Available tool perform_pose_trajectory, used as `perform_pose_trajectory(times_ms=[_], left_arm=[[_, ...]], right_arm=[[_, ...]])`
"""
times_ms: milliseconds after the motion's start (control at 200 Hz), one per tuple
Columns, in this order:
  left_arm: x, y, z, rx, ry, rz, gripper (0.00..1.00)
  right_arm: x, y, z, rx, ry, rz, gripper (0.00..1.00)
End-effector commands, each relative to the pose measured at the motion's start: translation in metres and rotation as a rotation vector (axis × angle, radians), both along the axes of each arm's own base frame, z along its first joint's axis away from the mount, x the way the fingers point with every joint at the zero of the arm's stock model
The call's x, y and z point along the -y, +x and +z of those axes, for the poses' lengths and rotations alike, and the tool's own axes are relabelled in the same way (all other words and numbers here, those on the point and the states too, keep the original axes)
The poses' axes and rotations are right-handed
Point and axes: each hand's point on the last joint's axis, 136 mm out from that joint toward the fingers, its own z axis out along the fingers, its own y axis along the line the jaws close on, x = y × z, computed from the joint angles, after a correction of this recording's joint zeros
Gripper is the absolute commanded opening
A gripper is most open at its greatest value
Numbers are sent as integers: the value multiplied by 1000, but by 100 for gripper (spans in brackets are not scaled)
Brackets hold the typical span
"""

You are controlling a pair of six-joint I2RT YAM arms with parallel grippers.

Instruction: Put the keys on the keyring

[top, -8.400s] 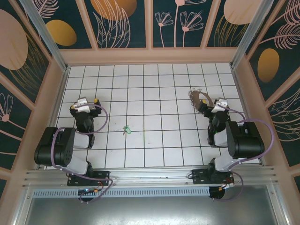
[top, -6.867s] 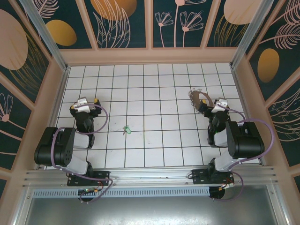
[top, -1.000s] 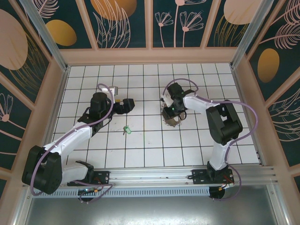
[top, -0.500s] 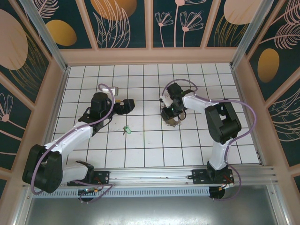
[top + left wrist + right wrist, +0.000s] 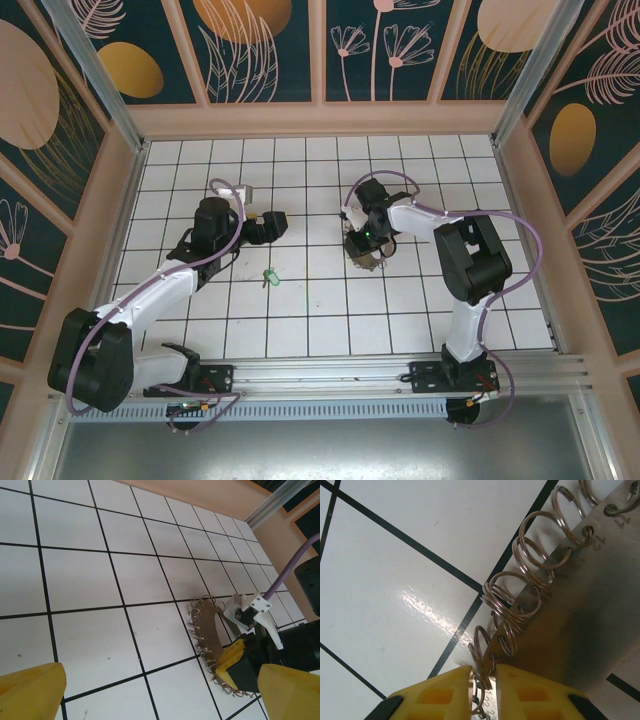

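Observation:
The keys (image 5: 268, 276), a tiny silvery bunch with a green tag, lie on a white tile just below my left gripper (image 5: 272, 226). That gripper hangs open with nothing between its yellow fingertips (image 5: 30, 692). The keyring (image 5: 212, 630) is a brownish metal band with several wire rings along its edge, lying at centre right (image 5: 364, 250). My right gripper (image 5: 484, 675) is closing on the keyring's edge, with the band (image 5: 570, 630) and one wire ring between its yellow pads. From the left wrist view the right gripper (image 5: 235, 662) sits on the band's near end.
The white tiled floor (image 5: 320, 310) is walled by wooden rails (image 5: 320, 118) at the back and both sides. The right arm's purple cable (image 5: 292, 562) arches over the keyring. Open floor lies in front of the keys.
Over the last second the right jaws have narrowed onto the keyring's edge and the right wrist has shifted slightly. The left arm and the keys have stayed put.

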Motion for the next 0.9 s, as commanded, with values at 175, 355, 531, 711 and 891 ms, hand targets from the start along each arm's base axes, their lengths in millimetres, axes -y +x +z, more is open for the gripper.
perform_pose_trajectory(times_ms=[175, 355, 531, 711, 891], left_arm=[[1, 2, 7, 25, 14, -6, 98], [0, 1, 8, 27, 15, -3, 98], [-1, -1, 8, 36, 15, -2, 98], [3, 2, 12, 32, 12, -17, 98], [1, 1, 22, 52, 11, -8, 98]], right_arm=[[1, -2, 3, -4, 10, 9, 14], [0, -3, 5, 0, 17, 13, 11], [-2, -1, 13, 15, 22, 19, 3], [-8, 3, 37, 95, 79, 25, 0], [-12, 3, 61, 176, 125, 52, 0]])
